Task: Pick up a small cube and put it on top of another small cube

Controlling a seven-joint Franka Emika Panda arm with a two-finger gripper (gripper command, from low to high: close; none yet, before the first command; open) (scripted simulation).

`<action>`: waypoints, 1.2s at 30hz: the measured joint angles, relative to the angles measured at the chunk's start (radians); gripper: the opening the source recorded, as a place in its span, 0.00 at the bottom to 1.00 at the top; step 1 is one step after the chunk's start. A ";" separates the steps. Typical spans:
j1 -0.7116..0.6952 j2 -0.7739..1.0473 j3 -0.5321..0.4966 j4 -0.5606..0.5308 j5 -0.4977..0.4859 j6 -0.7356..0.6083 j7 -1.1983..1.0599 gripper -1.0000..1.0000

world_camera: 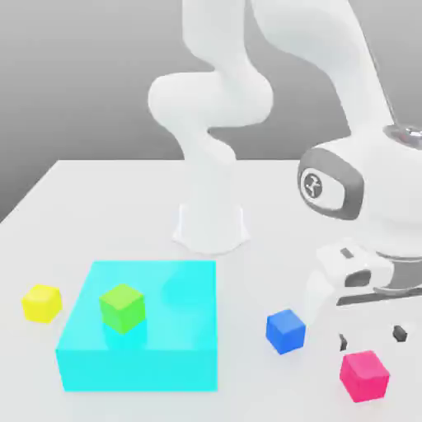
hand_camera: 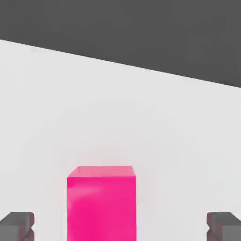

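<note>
The magenta-pink small cube [world_camera: 364, 375] rests on the white table at the exterior view's lower right. My gripper [world_camera: 371, 338] hovers just above and behind it, open, with its dark fingertips [world_camera: 400, 333] spread wider than the cube. In the hand view the pink cube [hand_camera: 101, 202] sits between the two grey fingertips [hand_camera: 17, 225], untouched by either. The yellow small cube [world_camera: 42, 302] lies far off at the exterior view's left, on the table beside the cyan block.
A large flat cyan block [world_camera: 142, 335] occupies the lower left, with a green cube [world_camera: 123, 307] on top of it. A blue cube [world_camera: 286, 330] sits between the cyan block and the pink cube. The arm's white base [world_camera: 211, 227] stands behind.
</note>
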 joint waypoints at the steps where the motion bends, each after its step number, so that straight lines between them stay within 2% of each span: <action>1: 0.018 0.037 -0.022 0.008 -0.023 0.027 0.018 0.50; 2: 0.038 0.074 -0.046 0.017 -0.046 0.054 0.036 0.50; 3: 0.051 0.099 -0.063 0.023 -0.063 0.072 0.048 0.00; 10: 0.051 0.099 -0.062 0.023 -0.064 0.074 0.049 0.00; 14: -0.005 -0.026 0.013 -0.009 0.027 -0.019 -0.019 0.00; 16: -0.024 -0.063 0.033 0.013 0.056 -0.041 -0.055 0.00; 21: -0.156 -0.141 -0.075 -0.024 0.115 -0.051 -0.033 0.00; 29: -0.371 -0.267 -0.277 -0.140 0.201 -0.052 0.040 0.00; 36: -0.818 -0.385 -0.476 -0.259 0.275 -0.073 0.168 0.00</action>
